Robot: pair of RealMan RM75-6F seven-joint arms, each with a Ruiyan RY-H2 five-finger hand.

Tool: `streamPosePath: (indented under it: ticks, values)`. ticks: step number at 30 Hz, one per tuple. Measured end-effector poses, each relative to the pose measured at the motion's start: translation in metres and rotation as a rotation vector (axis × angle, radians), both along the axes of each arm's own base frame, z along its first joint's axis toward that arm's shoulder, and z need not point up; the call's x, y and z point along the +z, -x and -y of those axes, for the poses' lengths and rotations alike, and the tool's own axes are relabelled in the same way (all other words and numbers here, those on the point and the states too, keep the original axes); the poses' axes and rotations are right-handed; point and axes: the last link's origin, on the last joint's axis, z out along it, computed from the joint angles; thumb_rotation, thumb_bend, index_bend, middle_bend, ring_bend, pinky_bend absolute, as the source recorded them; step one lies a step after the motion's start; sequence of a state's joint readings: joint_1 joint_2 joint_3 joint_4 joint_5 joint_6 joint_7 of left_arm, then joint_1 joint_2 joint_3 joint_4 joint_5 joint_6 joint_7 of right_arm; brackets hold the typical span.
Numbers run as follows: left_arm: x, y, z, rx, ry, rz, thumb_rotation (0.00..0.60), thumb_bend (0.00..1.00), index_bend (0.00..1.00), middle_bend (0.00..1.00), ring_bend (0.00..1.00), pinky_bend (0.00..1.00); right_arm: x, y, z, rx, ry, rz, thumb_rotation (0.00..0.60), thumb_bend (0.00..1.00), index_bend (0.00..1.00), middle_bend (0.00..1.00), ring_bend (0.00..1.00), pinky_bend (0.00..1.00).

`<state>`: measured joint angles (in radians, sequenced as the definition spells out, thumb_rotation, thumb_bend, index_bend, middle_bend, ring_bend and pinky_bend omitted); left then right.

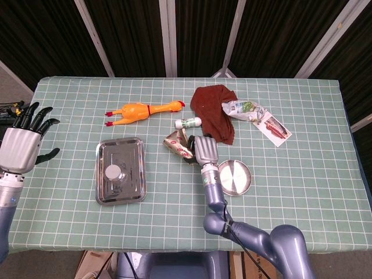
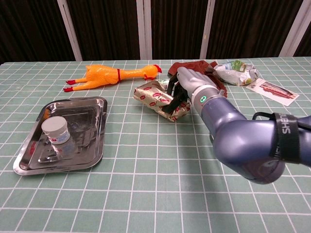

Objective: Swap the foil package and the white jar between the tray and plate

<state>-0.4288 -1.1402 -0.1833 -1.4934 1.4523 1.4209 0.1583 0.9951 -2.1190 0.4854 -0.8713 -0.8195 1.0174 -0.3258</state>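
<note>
The foil package (image 1: 176,145) (image 2: 155,97), shiny with red marks, is tilted up off the cloth between the tray and the plate. My right hand (image 1: 204,150) (image 2: 187,80) grips its right end, fingers wrapped over it. The white jar (image 1: 113,172) (image 2: 54,130) stands upright in the steel tray (image 1: 131,157) (image 2: 87,121) at the left. The round steel plate (image 1: 235,177) lies bare just right of my right forearm; the chest view hides it behind the arm. My left hand (image 1: 23,145) hovers at the far left table edge, fingers spread, holding nothing.
A rubber chicken (image 1: 139,110) (image 2: 114,75) lies behind the tray. A small white bottle (image 1: 188,122), a brown cloth (image 1: 214,110) (image 2: 194,68), a crumpled wrapper (image 1: 244,109) (image 2: 235,72) and a leaflet (image 1: 274,127) (image 2: 272,91) sit at the back right.
</note>
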Motion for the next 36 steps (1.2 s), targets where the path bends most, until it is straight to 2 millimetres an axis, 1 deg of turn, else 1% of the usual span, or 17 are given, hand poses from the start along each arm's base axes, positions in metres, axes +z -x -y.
streamPosePath:
  ticks: [3, 6, 12, 16, 19, 22, 25, 29, 36]
  values:
    - [0.000, 0.002, 0.003, 0.012, 0.022, -0.019, 0.600, 0.18, 0.32, 0.13, 0.06, 0.17, 0.011, 0.001, 0.001, 0.011, 0.020, 0.022, 0.600, 0.31, 0.61, 0.64, 0.69, 0.25]
    - [0.000, 0.005, 0.008, 0.036, 0.058, -0.052, 0.600, 0.18, 0.30, 0.12, 0.05, 0.17, 0.026, 0.003, 0.000, 0.029, 0.043, 0.034, 0.600, 0.31, 0.61, 0.64, 0.69, 0.25]
    - [-0.006, 0.010, 0.024, 0.106, 0.128, -0.090, 0.600, 0.16, 0.29, 0.09, 0.05, 0.16, 0.062, 0.017, -0.012, 0.058, 0.069, 0.038, 0.600, 0.31, 0.61, 0.64, 0.69, 0.25]
    - [-0.012, 0.020, 0.037, 0.169, 0.161, -0.109, 0.600, 0.16, 0.29, 0.09, 0.05, 0.16, 0.091, 0.035, -0.026, 0.071, 0.076, 0.013, 0.600, 0.31, 0.61, 0.64, 0.69, 0.25]
    - [-0.017, 0.023, 0.041, 0.173, 0.173, -0.111, 0.600, 0.16, 0.29, 0.09, 0.05, 0.16, 0.111, 0.053, -0.037, 0.073, 0.079, -0.028, 0.600, 0.31, 0.61, 0.64, 0.69, 0.25]
    - [-0.021, 0.024, 0.043, 0.159, 0.178, -0.099, 0.600, 0.16, 0.29, 0.09, 0.05, 0.16, 0.126, 0.071, -0.049, 0.063, 0.081, -0.059, 0.600, 0.31, 0.61, 0.64, 0.69, 0.25]
    - [-0.022, 0.025, 0.044, 0.145, 0.171, -0.082, 0.600, 0.16, 0.28, 0.09, 0.05, 0.16, 0.139, 0.089, -0.058, 0.049, 0.087, -0.087, 0.600, 0.31, 0.61, 0.64, 0.69, 0.25]
    - [-0.022, 0.027, 0.045, 0.134, 0.156, -0.061, 0.600, 0.16, 0.28, 0.09, 0.05, 0.16, 0.149, 0.109, -0.068, 0.027, 0.078, -0.104, 0.600, 0.31, 0.61, 0.64, 0.69, 0.23]
    - [-0.023, 0.030, 0.045, 0.132, 0.144, -0.051, 0.600, 0.16, 0.27, 0.08, 0.05, 0.16, 0.149, 0.135, -0.083, 0.005, 0.035, -0.115, 0.600, 0.31, 0.61, 0.64, 0.68, 0.21]
